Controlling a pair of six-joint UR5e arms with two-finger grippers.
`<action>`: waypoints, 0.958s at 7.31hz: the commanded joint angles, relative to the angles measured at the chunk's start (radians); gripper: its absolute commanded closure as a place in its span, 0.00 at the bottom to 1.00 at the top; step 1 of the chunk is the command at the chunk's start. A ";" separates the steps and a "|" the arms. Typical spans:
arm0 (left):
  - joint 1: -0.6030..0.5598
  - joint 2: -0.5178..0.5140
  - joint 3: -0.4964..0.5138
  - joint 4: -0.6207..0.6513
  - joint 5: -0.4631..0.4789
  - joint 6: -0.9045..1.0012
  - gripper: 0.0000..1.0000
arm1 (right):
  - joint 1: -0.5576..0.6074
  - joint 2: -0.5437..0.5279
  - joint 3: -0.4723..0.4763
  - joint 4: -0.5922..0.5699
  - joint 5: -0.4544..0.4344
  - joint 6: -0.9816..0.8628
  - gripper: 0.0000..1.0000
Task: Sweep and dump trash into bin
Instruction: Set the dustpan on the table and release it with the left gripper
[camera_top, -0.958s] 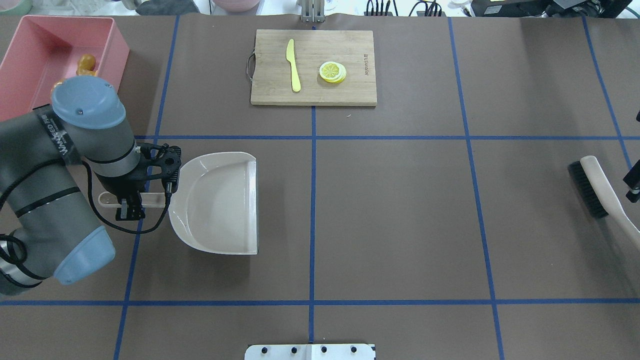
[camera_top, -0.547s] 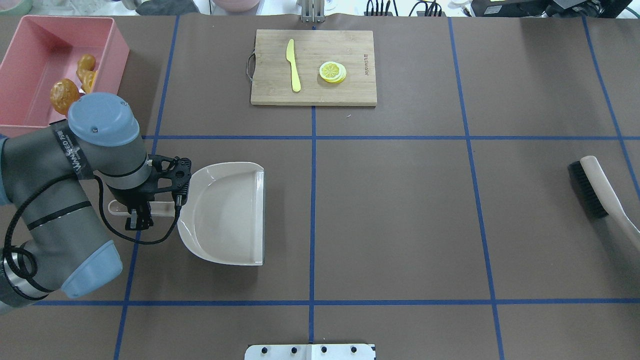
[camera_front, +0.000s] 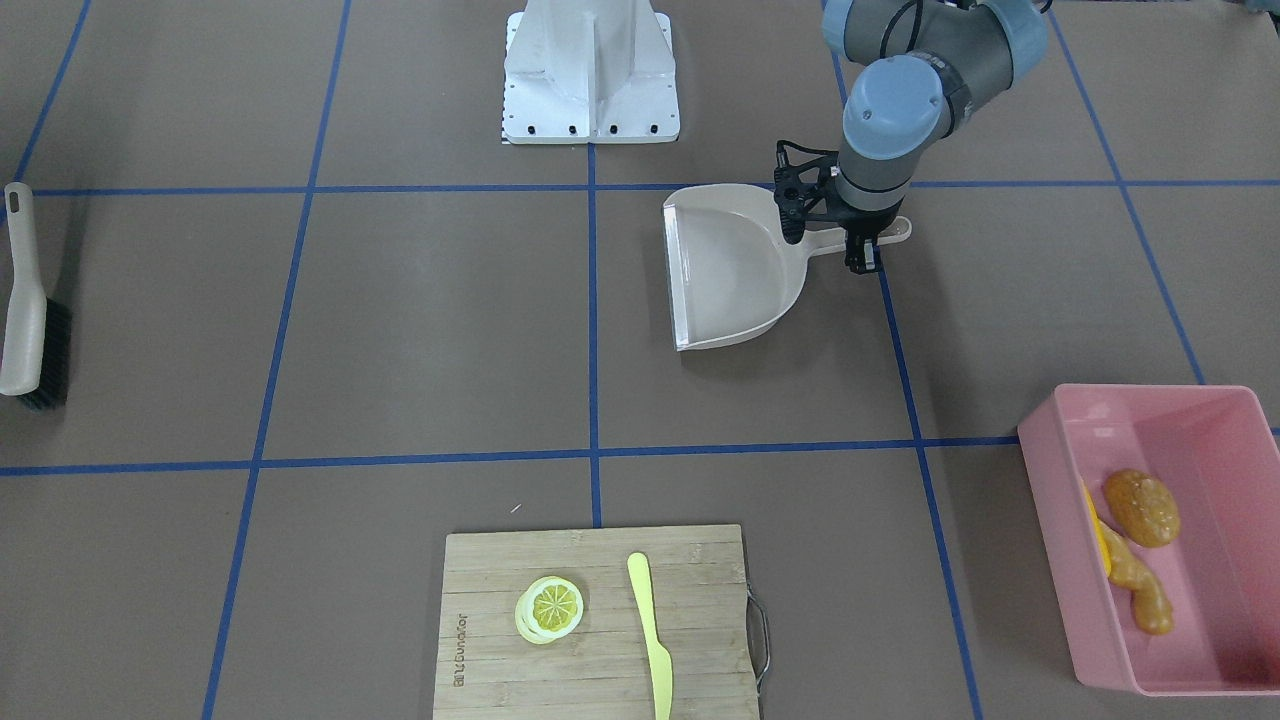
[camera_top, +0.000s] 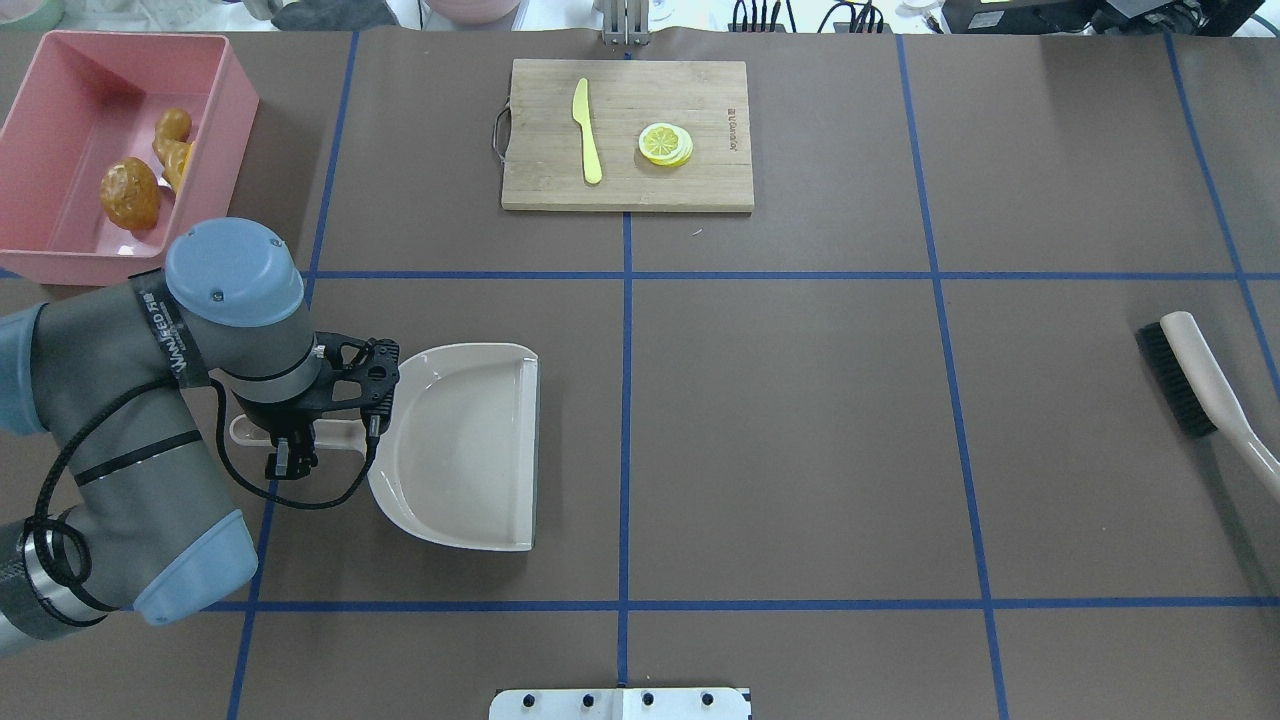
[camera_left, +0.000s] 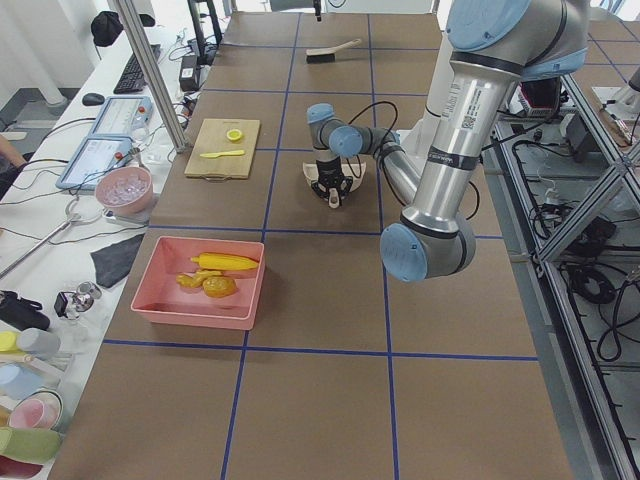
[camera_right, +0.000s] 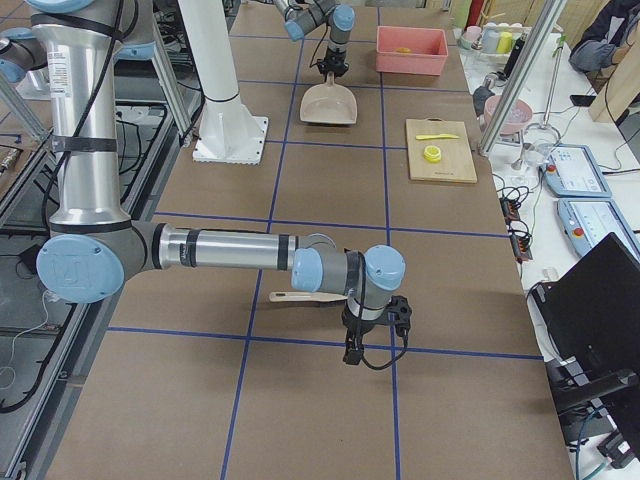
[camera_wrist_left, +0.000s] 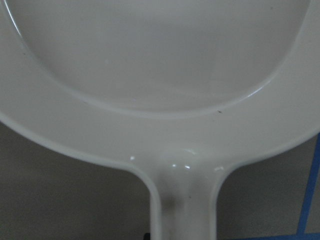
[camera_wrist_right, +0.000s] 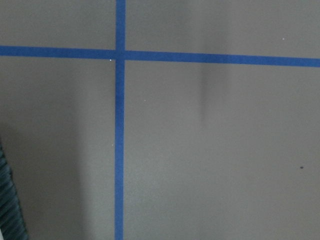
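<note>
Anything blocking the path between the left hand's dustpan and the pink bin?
Nothing visible: only bare table lies between the dustpan and the bin. The corn, ginger and potato already lie inside it.

1. Left arm (camera_top: 120, 450): grey tube links, round joints with pale blue caps (camera_top: 233, 270); small screws on the cap.
2. Left gripper (camera_top: 288, 442): black throughout; black camera bracket (camera_top: 352, 372) just behind the jaws.
3. Black cable (camera_top: 300, 506) loops from bracket to link; black band (camera_top: 165, 335), white lettering.
4. Right arm (camera_right: 225, 249): same grey and blue; black wrist mount (camera_right: 378, 318) nearest its jaws.
5. White pedestal (camera_front: 590, 70), bolted foot.
</note>
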 joint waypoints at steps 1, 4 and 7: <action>0.013 -0.002 0.005 -0.006 0.012 -0.005 0.90 | 0.008 -0.015 0.003 0.068 -0.011 0.082 0.00; 0.018 -0.002 0.006 -0.006 0.012 -0.005 0.31 | 0.006 -0.012 0.002 0.065 0.003 0.090 0.00; 0.018 0.001 0.003 -0.014 0.012 -0.004 0.02 | 0.008 -0.017 0.034 0.059 0.104 0.141 0.00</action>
